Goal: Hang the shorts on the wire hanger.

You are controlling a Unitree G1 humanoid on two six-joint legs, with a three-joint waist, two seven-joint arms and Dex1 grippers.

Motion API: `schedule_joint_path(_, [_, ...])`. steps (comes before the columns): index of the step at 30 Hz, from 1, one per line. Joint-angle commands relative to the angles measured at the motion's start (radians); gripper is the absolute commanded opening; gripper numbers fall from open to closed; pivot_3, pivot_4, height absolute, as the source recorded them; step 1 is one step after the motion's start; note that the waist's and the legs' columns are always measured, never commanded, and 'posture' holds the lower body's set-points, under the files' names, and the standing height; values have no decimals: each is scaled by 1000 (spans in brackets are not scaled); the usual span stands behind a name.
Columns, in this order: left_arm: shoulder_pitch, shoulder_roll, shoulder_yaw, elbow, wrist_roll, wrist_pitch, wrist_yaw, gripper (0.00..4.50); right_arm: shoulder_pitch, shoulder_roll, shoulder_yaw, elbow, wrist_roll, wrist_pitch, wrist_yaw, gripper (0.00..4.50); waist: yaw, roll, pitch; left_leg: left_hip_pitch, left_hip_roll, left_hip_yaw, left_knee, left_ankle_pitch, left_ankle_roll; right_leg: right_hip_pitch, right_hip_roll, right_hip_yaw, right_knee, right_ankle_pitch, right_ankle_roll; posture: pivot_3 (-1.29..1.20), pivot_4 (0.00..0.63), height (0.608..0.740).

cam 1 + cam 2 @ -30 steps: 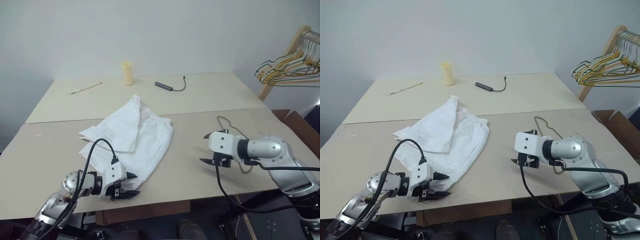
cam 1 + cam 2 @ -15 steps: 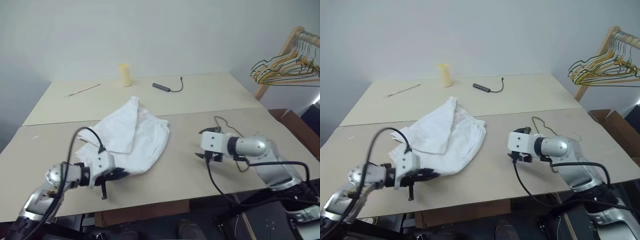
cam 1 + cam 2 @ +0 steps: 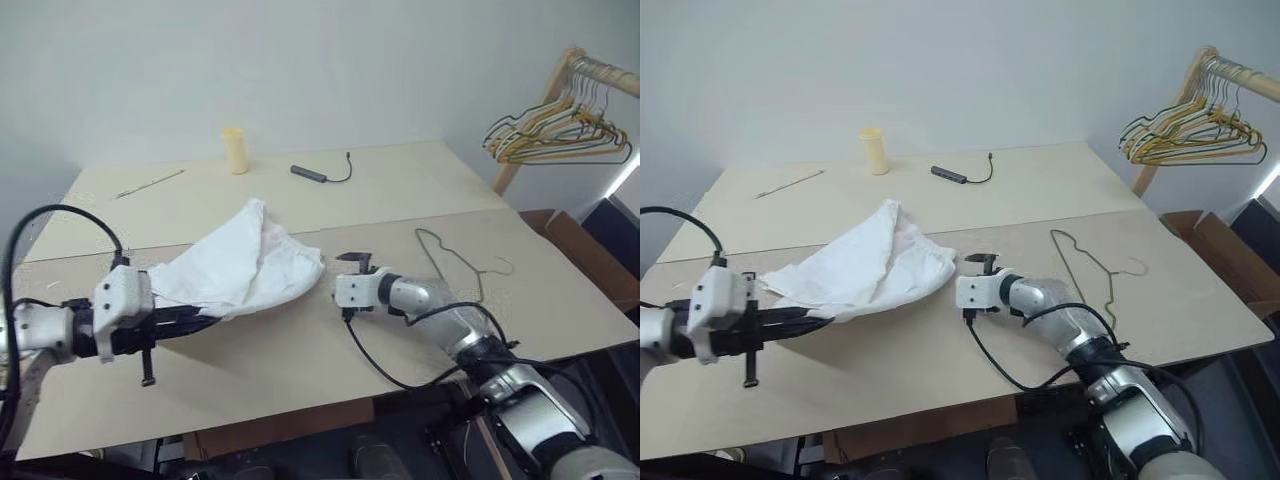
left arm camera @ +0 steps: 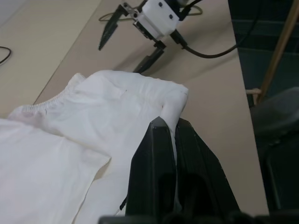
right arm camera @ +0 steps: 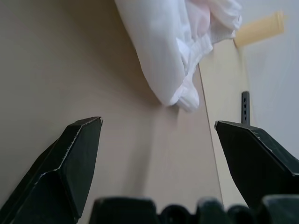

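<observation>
The white shorts (image 3: 240,265) lie left of the table's middle, with one corner pulled up off the table. My left gripper (image 4: 169,125) is shut on that corner and holds it above the table at the left. My right gripper (image 3: 962,288) is open just right of the shorts' gathered edge (image 5: 187,100), a little above the table, with nothing between its fingers. The thin wire hanger (image 3: 455,262) lies flat on the table to the right, behind my right arm.
At the back of the table stand a yellow cylinder (image 3: 233,150), a black adapter with cable (image 3: 315,174) and a thin stick (image 3: 150,182). A wooden rack with several coloured hangers (image 3: 555,130) stands at the far right, above a cardboard box (image 3: 580,250).
My left gripper closed on the shorts' corner and rose to the left, lifting the cloth. My right gripper moved left, close to the shorts. The camera also turned.
</observation>
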Motion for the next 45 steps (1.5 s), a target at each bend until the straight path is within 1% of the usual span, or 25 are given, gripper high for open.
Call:
schedule_joint_path(1, [27, 19, 81, -62, -43, 30, -10, 15, -53, 38, 15, 65, -29, -93, -54, 4500, -1, 0, 0, 0, 0, -1, 0, 0, 0, 0, 0, 0, 0, 0, 0, -26, 0, 740])
schedule_joint_path(5, [95, 36, 157, -101, -61, 74, -39, 15, -93, 85, 30, 172, -70, -135, -123, 4500, -1, 0, 0, 1, 0, -3, -1, 0, 0, 1, 0, 0, 1, 0, 0, -8, 0, 740])
schedule_joint_path(12, [155, 32, 211, -137, -77, 101, -59, 15, -156, 132, 52, 318, -93, -219, -153, 4500, -2, 1, 0, 3, 0, -3, -2, 0, 0, 1, 0, 0, 1, 0, -1, -1, 0, 740])
schedule_joint_path(14, [155, 31, 215, -137, -77, 103, -55, 0, -171, 136, 59, 350, -100, -243, -151, 4103, -2, 1, 0, 3, 0, -4, -2, 0, 0, 1, 1, -1, 1, 0, -1, 6, 0, 740])
schedule_joint_path(16, [154, 30, 216, -137, -81, 106, -54, 0, -178, 138, 61, 370, -102, -270, -151, 3546, -1, 1, 0, 3, 0, -4, -3, 0, 0, 1, 1, -1, 1, 0, -2, 8, 0, 740])
schedule_joint_path(20, [169, 28, 211, -129, -66, 102, -55, 0, -189, 146, 65, 402, -110, -309, -158, 2112, -2, 1, 0, 3, 0, -4, -3, 0, -1, 1, 1, -1, 1, 0, -2, 7, 0, 740])
schedule_joint_path(24, [167, 22, 191, -101, -43, 85, -47, 0, -194, 143, 58, 422, -120, -289, -151, 684, -2, 1, 1, 3, 0, -4, -3, 0, -1, 1, 1, -1, 1, 0, -2, 0, 0, 740])
schedule_joint_path(25, [165, 21, 189, -98, -41, 84, -47, 0, -195, 141, 56, 426, -121, -289, -151, 264, -2, 1, 1, 3, 0, -4, -3, 0, -1, 1, 1, -1, 1, 0, -2, 0, 0, 740])
schedule_joint_path(26, [160, 19, 181, -89, -32, 77, -45, 0, -196, 134, 56, 426, -126, -279, -147, 36, -3, 1, 1, 3, 0, -4, -3, 0, -1, 1, 1, -1, 1, 0, -2, 0, 0, 740])
schedule_joint_path(30, [67, -6, 57, 6, 71, -6, 14, 0, -201, 90, 40, 434, -154, -205, -178, 36, 2, 1, 1, 3, -1, -5, -3, 0, -1, 2, 0, -1, 1, 0, -2, -31, 0, 740])
schedule_joint_path(33, [-76, -34, -97, 139, 209, -106, 78, 0, -197, 51, 6, 419, -158, -105, -209, 36, 7, 1, 1, 4, -1, -6, -3, 1, -2, 3, 0, -2, 1, 0, -2, -46, 0, 740])
schedule_joint_path(37, [-242, -61, -247, 288, 321, -214, 96, 0, -158, -39, -29, 333, -146, -54, -190, 36, -1, 1, 1, 2, -2, -6, -3, 2, -3, 2, 0, -2, 1, 0, -2, -81, 0, 740])
schedule_joint_path(39, [-332, -87, -313, 349, 351, -255, 94, 0, -103, -113, -62, 232, -130, -22, -147, 36, -4, 1, 1, 1, -2, -7, -4, 1, -3, 1, -1, -3, 0, 0, -2, -105, 0, 740])
schedule_joint_path(42, [-416, -111, -371, 417, 378, -309, 87, 0, -4, -198, -118, 43, -106, 59, -67, 36, -9, 1, 0, -2, -2, -8, -3, 1, -4, 0, -1, -3, -1, 1, -1, -129, 0, 740])
schedule_joint_path(45, [-458, -116, -395, 470, 394, -359, 90, 0, 150, -293, -164, -250, -70, 169, 99, 36, -22, 1, 0, -4, -2, -8, -3, 1, -3, -2, -1, -3, -1, 0, -1, -143, 0, 740])
